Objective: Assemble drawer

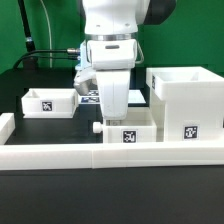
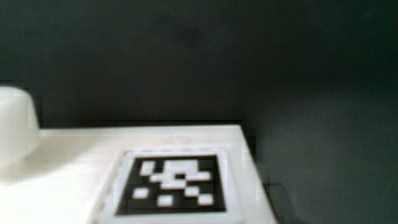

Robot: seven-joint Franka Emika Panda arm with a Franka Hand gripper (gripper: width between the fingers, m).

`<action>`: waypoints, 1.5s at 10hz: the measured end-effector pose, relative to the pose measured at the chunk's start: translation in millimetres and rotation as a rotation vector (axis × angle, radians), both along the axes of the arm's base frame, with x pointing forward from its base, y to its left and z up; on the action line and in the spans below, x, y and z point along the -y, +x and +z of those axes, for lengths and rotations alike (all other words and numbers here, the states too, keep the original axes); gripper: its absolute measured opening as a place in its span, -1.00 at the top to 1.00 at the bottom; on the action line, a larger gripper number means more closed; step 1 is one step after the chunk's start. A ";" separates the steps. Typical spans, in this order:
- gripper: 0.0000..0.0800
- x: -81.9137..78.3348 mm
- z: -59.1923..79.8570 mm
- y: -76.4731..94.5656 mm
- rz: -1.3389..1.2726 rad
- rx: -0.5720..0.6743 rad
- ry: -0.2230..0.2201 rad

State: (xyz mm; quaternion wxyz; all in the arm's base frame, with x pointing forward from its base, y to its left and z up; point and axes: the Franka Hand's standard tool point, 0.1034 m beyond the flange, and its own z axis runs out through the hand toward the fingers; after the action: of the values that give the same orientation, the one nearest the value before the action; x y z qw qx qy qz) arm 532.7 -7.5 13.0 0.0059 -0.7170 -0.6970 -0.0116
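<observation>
With the pincer (image 1: 113, 108) low over the drawer's middle tray (image 1: 128, 128), which sits on the surface (image 1: 60, 200) between the other tray (image 1: 48, 101) and the housing (image 1: 185, 95), I cannot tell how open it is, and an off-centre squeeze might skid the tray

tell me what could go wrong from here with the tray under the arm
1. The middle tray sits right beside the front wall; a skewed lift could snag it there.
2. The jaws' hold is hidden in both views, so a weak grip might let the tray slip.
3. The housing stands close on the exterior view's right; a careless swing could knock it.
</observation>
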 end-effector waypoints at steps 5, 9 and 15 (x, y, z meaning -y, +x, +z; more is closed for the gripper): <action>0.89 -1.4 -0.6 1.5 0.014 0.002 -0.006; 0.89 -16.1 -1.7 1.2 0.004 0.000 -0.004; 0.89 -22.8 -2.0 0.5 -0.009 -0.002 -0.002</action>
State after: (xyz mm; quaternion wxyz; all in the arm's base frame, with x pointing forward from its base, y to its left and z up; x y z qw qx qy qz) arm 533.2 15.3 11.0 0.0057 -0.7202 -0.6937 -0.0102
